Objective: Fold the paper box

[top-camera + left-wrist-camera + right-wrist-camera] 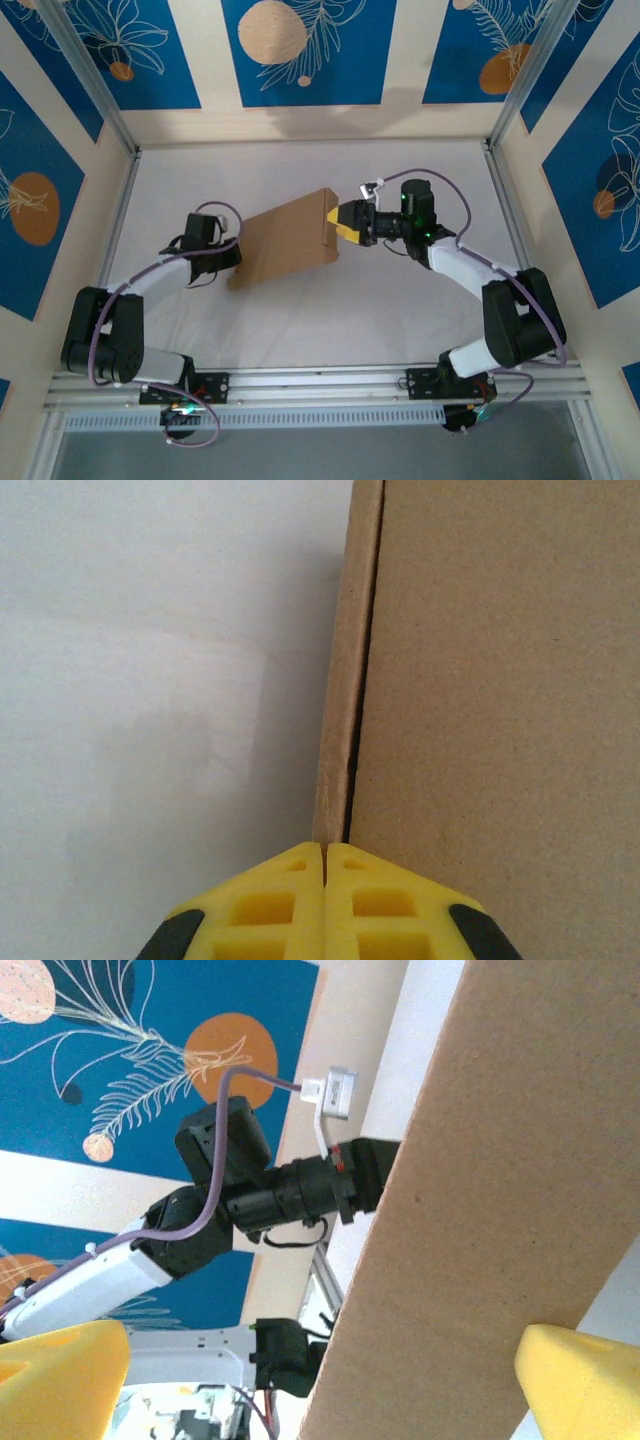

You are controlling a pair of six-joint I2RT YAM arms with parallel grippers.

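White table [300, 325], paper box [285, 242], left end effector [324, 862] pressed together, right end effector [346, 222] spread

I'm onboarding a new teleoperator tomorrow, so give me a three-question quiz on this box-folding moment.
1. True or false: the right gripper is clamped shut, away from the paper box.
2. Which gripper has its fingers pressed together at a cardboard edge? A) left B) right
3. Fill in: the gripper fingers are coloured ____.
Key: 1 false, fingers spread, box between them; 2 A, the left gripper; 3 yellow.
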